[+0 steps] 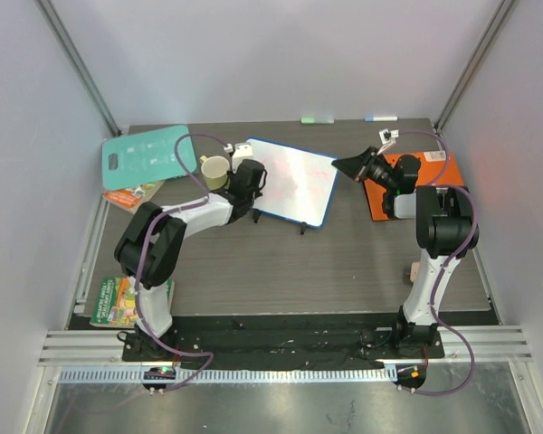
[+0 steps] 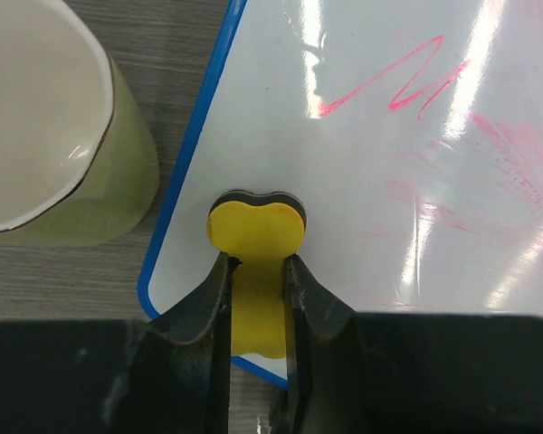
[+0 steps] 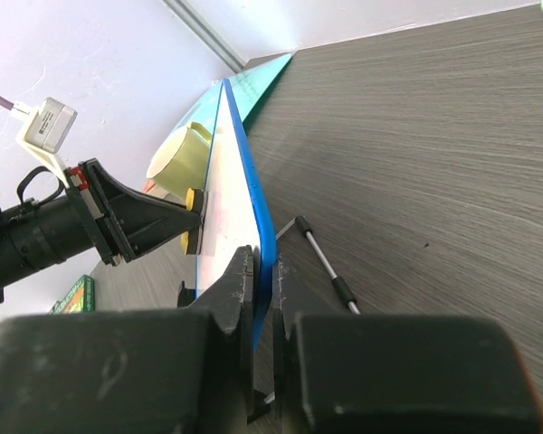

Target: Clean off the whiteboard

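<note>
Eraser sits half hidden in clamped left end effector.

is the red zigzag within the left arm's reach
Likely yes: the left gripper has its yellow eraser on the whiteboard, with bare board between it and the red zigzag.

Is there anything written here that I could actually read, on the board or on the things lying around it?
No text here can be read.
Whiteboard: only a red zigzag scribble and pink smears, no letters.
Teal cutting board: white markings, too small to read.
Orange folder: a white label, too small to read.
Colourful booklet: cover print, blurred.
</note>
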Action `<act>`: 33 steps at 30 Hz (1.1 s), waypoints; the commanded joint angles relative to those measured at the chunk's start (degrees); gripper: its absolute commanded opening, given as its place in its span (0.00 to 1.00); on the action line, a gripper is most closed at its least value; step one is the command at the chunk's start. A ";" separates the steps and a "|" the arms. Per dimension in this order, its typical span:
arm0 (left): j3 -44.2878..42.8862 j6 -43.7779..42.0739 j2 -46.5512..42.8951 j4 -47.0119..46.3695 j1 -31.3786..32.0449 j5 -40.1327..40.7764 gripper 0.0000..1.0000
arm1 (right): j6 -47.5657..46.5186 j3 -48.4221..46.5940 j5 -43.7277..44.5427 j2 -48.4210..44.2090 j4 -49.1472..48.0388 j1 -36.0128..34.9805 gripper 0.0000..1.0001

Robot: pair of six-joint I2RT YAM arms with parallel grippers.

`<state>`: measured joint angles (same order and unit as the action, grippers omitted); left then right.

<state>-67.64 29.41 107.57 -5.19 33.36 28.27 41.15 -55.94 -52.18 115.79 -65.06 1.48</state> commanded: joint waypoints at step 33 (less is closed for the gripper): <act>9.37 3.11 -1.83 -16.26 0.39 6.62 0.00 | -3.09 -1.63 -3.63 -0.39 -8.42 -0.33 0.01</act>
<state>-59.37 31.75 107.35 -26.48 38.06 28.99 41.58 -55.99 -52.86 115.79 -66.67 1.34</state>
